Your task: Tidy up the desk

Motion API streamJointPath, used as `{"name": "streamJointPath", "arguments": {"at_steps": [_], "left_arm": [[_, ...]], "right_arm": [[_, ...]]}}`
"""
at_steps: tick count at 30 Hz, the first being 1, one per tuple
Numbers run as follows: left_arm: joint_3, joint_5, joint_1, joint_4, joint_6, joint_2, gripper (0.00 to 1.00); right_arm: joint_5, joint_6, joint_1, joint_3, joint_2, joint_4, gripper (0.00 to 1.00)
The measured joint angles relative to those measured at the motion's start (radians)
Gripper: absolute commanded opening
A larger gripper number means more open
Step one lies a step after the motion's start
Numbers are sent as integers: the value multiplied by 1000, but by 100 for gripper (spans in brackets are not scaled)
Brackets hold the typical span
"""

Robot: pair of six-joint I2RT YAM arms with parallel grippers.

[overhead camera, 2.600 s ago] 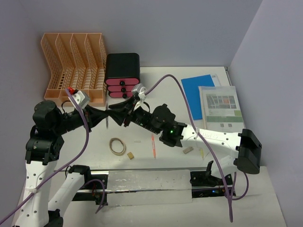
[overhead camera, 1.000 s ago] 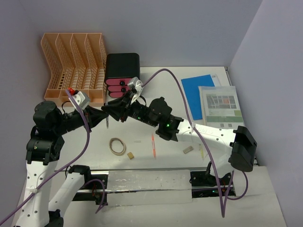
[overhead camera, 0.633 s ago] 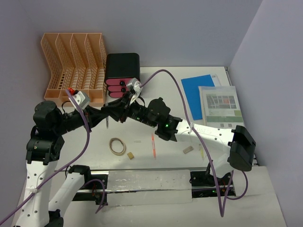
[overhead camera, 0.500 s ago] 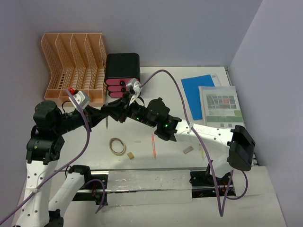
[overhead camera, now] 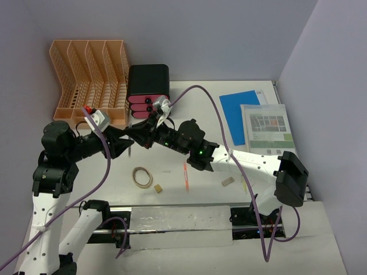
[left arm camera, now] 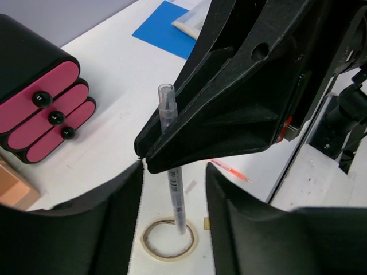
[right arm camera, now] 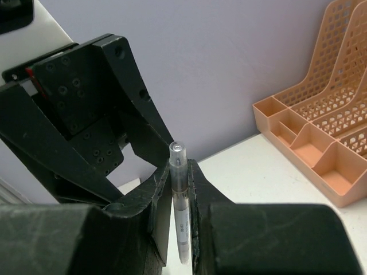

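A clear-capped pen (left arm camera: 174,183) stands upright above the white desk (overhead camera: 206,109). My right gripper (right arm camera: 180,177) is shut on its upper part, with both pads pressed against the barrel, just below the cap. My left gripper (left arm camera: 175,172) is open, its two fingers standing apart on either side of the pen's lower half without touching it. In the top view both grippers meet in front of the black box, the left gripper (overhead camera: 127,144) tip to tip with the right gripper (overhead camera: 139,136), and the pen (overhead camera: 130,150) shows as a thin line below them.
A peach file rack (overhead camera: 89,69) and a black box with pink drawers (overhead camera: 148,91) stand at the back left. A blue notebook (overhead camera: 239,109) and a printed booklet (overhead camera: 266,129) lie at the right. A roll of masking tape, an orange pen (overhead camera: 186,176) and two small blocks (overhead camera: 157,187) lie near the front.
My left gripper has opened and let go of the pen. The right gripper closed on the pen and holds it still.
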Motion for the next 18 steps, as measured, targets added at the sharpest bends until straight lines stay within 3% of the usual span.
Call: {"name": "streamJointPath", "arguments": {"at_steps": [10,14,17,18], "left_arm": [[-94,-17,0,-2,99,26,43],[-94,6,-2,-1,108,43,26],[-95,31,-4,-2,108,43,2],[-95,34,-6,-2,109,40,0]], "right_arm": [[16,-14,-1,-1,-2,-21,0],[25,-20,-3,-1,-2,-29,0],[32,-23,-4,-1,-2,-28,0],[32,-22,-4,-1,-2,-27,0]]}}
